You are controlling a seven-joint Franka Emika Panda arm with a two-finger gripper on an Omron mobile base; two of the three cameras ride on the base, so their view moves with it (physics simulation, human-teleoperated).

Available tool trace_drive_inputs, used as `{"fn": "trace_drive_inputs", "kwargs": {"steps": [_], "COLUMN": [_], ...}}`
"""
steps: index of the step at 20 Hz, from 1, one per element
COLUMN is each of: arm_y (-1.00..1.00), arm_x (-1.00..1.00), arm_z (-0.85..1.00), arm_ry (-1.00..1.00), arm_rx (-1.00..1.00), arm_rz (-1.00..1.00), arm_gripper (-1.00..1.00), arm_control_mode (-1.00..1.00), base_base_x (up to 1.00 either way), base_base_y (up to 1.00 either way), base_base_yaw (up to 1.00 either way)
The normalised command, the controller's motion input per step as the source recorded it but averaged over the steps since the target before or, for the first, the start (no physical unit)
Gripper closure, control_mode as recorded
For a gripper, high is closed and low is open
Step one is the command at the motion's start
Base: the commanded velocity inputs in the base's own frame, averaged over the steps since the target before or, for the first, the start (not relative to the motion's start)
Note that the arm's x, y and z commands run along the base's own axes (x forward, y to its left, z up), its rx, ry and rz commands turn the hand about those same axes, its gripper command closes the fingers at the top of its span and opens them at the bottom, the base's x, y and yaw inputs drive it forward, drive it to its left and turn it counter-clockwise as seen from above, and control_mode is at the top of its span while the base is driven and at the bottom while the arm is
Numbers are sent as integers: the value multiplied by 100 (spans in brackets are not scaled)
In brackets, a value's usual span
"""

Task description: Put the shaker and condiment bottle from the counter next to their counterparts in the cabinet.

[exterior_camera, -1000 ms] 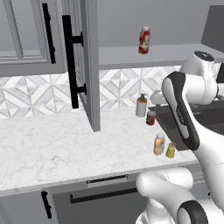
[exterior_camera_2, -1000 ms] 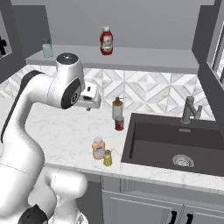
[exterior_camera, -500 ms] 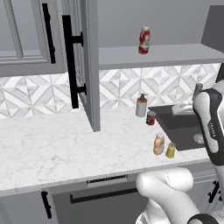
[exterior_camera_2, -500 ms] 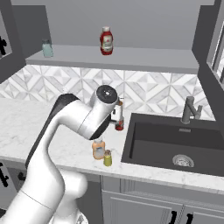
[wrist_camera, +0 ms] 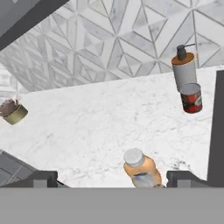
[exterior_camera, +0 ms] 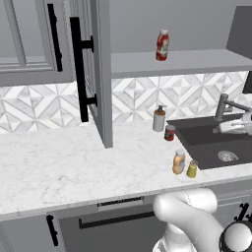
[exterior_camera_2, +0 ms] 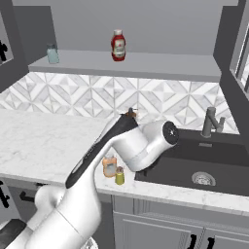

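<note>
Spread wide, the gripper (wrist_camera: 111,178) has its two dark finger tips standing apart at the bottom of the hand view, with the condiment bottle (wrist_camera: 141,169) between them and nothing pinched. Beneath it runs the counter (exterior_camera: 64,167), white marble with grey veins, its dark sink basin (exterior_camera: 211,142) on the right. Above hangs the cabinet (exterior_camera: 172,61), its door (exterior_camera: 96,74) swung open with a long black bar handle (exterior_camera: 78,69). On the grey shelf stands the red bottle (exterior_camera: 162,45), upright with a white cap. Near the backsplash, a beige pump dispenser (exterior_camera: 159,118) stands just beside a small red can (exterior_camera: 170,132). Near the counter's front edge the orange condiment bottle (pale cap, light label) stands upright, and just beside it is the shorter yellow-green shaker (exterior_camera: 192,169).
</note>
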Motion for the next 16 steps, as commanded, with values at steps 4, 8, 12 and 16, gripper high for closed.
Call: {"fn": "trace_drive_inputs", "kwargs": {"steps": [4, 8, 12, 16], "arm_y": [-50, 0, 0, 0], "arm_x": [-17, -6, -1, 6], "arm_z": [-63, -77, -56, -14], "arm_ry": [-18, -34, -28, -12], "arm_rx": [1, -8, -5, 0], "arm_rz": [24, 24, 24, 20], "arm_gripper": [-100, -100, -100, -100], "arm_control_mode": [-100, -100, -100, -100], "base_base_x": [0, 0, 0, 0], "base_base_y": [0, 0, 0, 0], "base_base_yaw": [0, 0, 0, 0]}}
